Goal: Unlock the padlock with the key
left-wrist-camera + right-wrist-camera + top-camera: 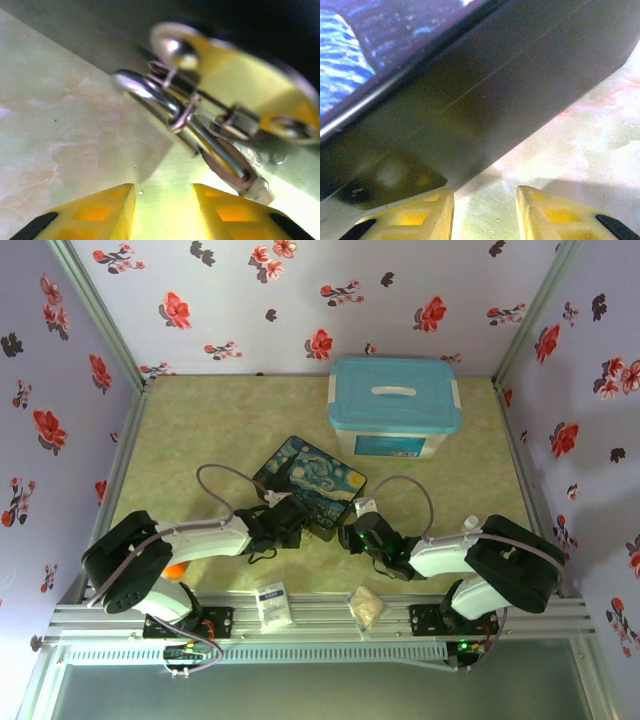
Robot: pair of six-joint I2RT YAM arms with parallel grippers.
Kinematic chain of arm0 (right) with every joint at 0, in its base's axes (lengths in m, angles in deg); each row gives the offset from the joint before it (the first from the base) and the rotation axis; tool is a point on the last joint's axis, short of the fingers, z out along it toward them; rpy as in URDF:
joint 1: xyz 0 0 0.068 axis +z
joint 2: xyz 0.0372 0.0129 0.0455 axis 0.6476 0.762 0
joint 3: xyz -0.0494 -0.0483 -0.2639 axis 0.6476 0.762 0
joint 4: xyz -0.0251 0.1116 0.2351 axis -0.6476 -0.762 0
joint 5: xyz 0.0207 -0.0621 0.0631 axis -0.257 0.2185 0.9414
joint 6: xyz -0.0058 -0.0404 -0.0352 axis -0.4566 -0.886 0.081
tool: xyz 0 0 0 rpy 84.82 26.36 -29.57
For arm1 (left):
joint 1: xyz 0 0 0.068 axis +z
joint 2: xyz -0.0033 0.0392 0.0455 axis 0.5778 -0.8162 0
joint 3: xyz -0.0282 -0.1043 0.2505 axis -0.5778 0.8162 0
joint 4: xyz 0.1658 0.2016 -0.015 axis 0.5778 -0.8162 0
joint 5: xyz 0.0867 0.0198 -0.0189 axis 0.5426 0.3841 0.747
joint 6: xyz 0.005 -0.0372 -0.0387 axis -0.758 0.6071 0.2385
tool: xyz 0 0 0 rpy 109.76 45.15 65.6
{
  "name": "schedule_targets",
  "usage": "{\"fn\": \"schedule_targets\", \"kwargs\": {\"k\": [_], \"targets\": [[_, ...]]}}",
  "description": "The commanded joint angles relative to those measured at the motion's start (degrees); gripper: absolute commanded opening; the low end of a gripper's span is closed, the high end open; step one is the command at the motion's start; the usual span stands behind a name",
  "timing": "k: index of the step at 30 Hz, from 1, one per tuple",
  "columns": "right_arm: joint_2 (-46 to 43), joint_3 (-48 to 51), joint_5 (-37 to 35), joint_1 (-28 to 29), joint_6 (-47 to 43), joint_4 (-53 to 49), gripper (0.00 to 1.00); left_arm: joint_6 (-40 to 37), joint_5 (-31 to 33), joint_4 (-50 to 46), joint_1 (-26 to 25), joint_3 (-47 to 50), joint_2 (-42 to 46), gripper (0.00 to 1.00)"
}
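Padlock (165, 102) close-up on L wrist cam; R wrist gets box (495, 90) side.

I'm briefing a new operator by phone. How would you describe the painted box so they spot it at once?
Start at the big teal-lidded storage bin at the far side of the table. Just in front of it, nearer the arms, lies a flat dark box. Only its lid carries a swirling blue and yellow night-sky painting.

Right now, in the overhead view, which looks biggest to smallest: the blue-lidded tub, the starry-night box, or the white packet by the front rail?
Largest to smallest:
1. blue-lidded tub
2. starry-night box, somewhat smaller
3. white packet, far smaller than both
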Motion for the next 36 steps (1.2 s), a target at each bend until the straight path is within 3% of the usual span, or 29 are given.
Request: {"fn": "schedule_targets", "kwargs": {"k": [1,9,12,14,20,23,26,31,36], "targets": [[0.2,-0.6,-2.6,0.4,2.0,2.6,0.37,-2.3,1.5,1.9,-0.1,1.7,2.9,0.41],[-15.1,1.7,-9.2,3.9,5.0,-9.1,0.39,0.3,0.9,5.3,2.1,7.5,20.1,0.37],[-19.8,0.9,-9.0,8.2,1.6,-12.3,0.43,-1.0,-0.2,3.1,4.9,6.9,24.3,0.49],[-21.3,-0.2,-7.7,10.9,0.5,-13.1,0.44,-2.1,-2.2,2.3,7.4,6.2,25.4,0.51],[-14.6,-7.5,-8.2,18.3,-3.1,-13.8,0.43,0.3,-9.5,8.7,10.6,8.0,23.1,0.50],[-7.8,-12.4,-15.9,21.2,-1.9,-15.2,0.41,3.9,-12.1,13.9,10.3,10.2,21.4,0.38],[-5.8,-11.8,-22.5,19.3,5.0,-14.5,0.38,6.9,-10.8,16.9,7.4,11.8,19.9,0.36],[-6.7,-11.5,-26.5,15.5,11.4,-19.9,0.38,10.8,-7.3,19.5,1.8,12.8,14.8,0.52],[-7.7,-11.0,-28.2,14.6,11.6,-21.3,0.39,11.9,-6.7,23.9,0.2,12.0,7.9,0.55]]}}
